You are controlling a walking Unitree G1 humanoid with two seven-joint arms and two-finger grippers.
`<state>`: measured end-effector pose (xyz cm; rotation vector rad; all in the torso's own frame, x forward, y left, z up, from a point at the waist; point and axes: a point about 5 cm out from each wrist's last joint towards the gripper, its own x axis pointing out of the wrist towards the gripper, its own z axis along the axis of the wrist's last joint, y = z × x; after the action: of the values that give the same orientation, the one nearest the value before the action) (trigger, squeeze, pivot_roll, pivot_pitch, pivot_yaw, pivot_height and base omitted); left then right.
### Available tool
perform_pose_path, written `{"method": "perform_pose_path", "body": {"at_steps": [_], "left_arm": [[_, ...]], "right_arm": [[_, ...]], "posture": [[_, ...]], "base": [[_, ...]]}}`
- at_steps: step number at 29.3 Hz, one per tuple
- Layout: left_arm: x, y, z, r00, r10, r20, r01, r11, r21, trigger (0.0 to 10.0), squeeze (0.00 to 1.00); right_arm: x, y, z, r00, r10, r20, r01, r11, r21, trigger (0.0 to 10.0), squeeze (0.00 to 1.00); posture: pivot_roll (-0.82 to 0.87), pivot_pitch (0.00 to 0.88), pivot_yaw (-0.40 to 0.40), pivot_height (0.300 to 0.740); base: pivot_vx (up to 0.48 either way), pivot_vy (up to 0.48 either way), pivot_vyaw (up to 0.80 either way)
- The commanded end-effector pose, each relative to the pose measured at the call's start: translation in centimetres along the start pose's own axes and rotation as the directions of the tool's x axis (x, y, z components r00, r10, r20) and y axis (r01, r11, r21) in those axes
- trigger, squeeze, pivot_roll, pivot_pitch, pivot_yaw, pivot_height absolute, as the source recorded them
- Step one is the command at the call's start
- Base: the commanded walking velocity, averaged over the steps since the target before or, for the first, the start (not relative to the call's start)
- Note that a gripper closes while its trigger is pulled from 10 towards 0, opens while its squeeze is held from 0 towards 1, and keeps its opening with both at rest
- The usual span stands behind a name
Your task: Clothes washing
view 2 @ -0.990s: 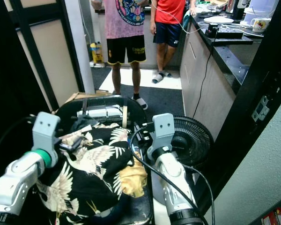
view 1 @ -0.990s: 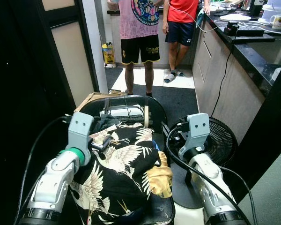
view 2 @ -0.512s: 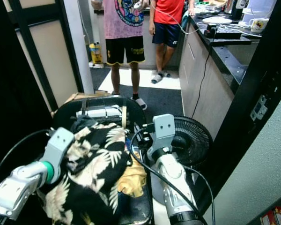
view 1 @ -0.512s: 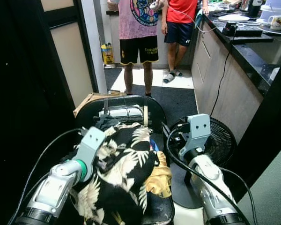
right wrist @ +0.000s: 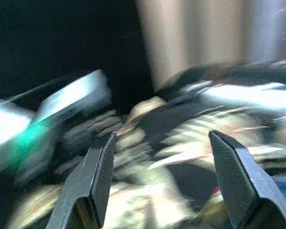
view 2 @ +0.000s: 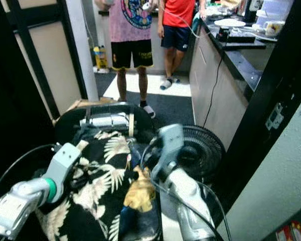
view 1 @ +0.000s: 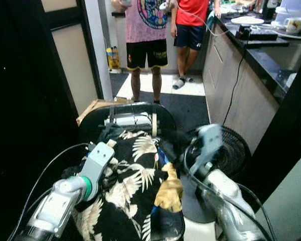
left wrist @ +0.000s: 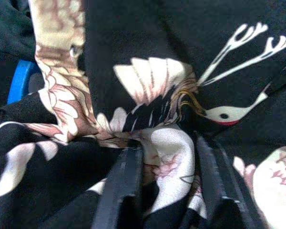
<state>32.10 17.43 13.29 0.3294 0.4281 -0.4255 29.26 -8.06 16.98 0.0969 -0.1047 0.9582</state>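
A black shirt with white crane prints (view 1: 133, 186) lies heaped on a black chair (view 1: 133, 111), with a yellow garment (view 1: 168, 188) at its right side. My left gripper (left wrist: 167, 151) is pressed into the heap near the chair's left side, shut on a fold of the crane shirt. Its silver wrist (view 1: 98, 158) stands over the cloth. My right arm (view 1: 210, 170) is blurred at the chair's right edge. The right gripper (right wrist: 163, 138) is open and faces the clothes with nothing between its fingers.
Two people (view 1: 145, 30) stand in the passage beyond the chair. A black floor fan (view 1: 236, 148) sits to the chair's right, below a dark kitchen counter (view 1: 271, 50) with cables. A cardboard box (view 1: 93, 107) lies behind the chair. A dark door frame rises on the left.
My left gripper has moved down into the heap. The right arm, still before, now swings left toward the clothes and is blurred.
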Motion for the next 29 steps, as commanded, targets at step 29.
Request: {"method": "perform_pose_path", "body": {"at_steps": [29], "left_arm": [[-9.1, 3.1, 13.4, 0.457, 0.043, 0.889, 0.415, 0.873, -0.256, 0.0, 0.0]], "right_arm": [[-0.6, 0.1, 2.7, 0.986, 0.047, 0.159, -0.077, 0.979, 0.191, 10.0, 0.0]], "posture": [[0.02, 0.045, 0.045, 0.74]], "base": [[0.0, 0.0, 0.0]]}}
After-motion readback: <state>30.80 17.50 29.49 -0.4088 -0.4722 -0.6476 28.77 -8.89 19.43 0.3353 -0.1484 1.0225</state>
